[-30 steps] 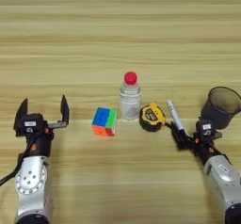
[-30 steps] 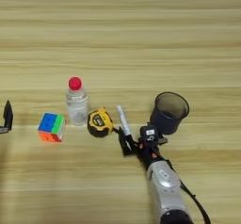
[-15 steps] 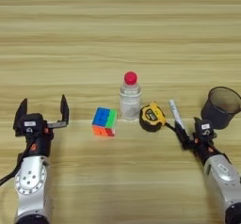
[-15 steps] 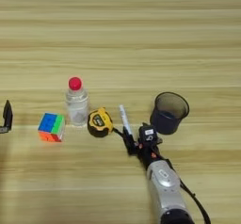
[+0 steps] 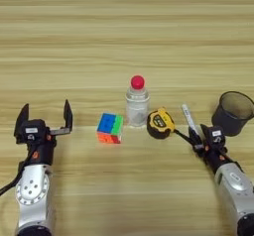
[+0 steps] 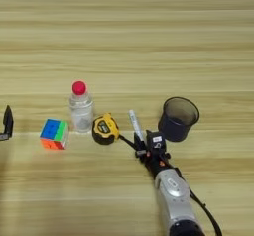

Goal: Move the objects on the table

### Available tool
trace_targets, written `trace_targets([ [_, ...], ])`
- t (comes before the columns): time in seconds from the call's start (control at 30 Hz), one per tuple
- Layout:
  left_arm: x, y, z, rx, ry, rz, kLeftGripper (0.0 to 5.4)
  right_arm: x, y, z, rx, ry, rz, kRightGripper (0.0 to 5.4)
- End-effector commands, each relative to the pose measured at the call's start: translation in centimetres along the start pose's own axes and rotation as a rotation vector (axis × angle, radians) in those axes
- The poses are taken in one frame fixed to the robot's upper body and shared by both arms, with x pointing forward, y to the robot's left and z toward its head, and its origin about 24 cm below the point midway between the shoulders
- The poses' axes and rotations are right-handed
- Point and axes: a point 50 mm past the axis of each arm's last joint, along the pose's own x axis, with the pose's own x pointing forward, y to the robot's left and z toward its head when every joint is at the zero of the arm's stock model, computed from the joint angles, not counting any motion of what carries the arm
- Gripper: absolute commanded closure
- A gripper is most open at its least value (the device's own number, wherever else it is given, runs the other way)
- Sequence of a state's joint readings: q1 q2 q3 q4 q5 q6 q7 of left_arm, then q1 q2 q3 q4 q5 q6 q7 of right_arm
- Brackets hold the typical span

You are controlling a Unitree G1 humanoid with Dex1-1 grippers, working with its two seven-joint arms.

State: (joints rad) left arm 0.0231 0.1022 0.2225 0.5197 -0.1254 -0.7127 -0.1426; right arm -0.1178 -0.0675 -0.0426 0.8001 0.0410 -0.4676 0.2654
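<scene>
Left eye view: right gripper (image 5: 194, 140) placed at the marker's (image 5: 188, 118) near end, beside the tape measure (image 5: 159, 123).
Its fingers are nearly closed and still closing; the marker should be pinched squarely, strap avoided.

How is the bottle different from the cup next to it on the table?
The bottle is clear, while the cup is dark. The bottle is tall, narrow and closed by a red cap; the cup is wider, shorter and open on top. The bottle stands close beside the tape measure, while the cup stands apart at the right. Both stand upright on the table.
</scene>
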Motion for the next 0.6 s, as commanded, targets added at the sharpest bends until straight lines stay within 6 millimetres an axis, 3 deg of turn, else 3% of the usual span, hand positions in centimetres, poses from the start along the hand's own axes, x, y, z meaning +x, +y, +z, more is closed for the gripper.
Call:
trace_targets([
  [0.03, 0.05, 0.17, -0.02, 0.002, 0.006, -0.003, 0.0, -0.54, 0.17, -1.25, 0.019, 0.071, -0.003, 4.03],
  [0.23, 0.05, 0.11, 0.0, 0.001, 0.005, -0.004, 0.0, -0.54, 0.2, -1.22, 0.018, 0.069, -0.002, 4.59],
  [0.6, 0.02, 0.06, -0.02, -0.001, 0.006, -0.003, 0.0, -0.54, 0.24, -1.15, 0.018, 0.063, 0.001, 4.63],
])
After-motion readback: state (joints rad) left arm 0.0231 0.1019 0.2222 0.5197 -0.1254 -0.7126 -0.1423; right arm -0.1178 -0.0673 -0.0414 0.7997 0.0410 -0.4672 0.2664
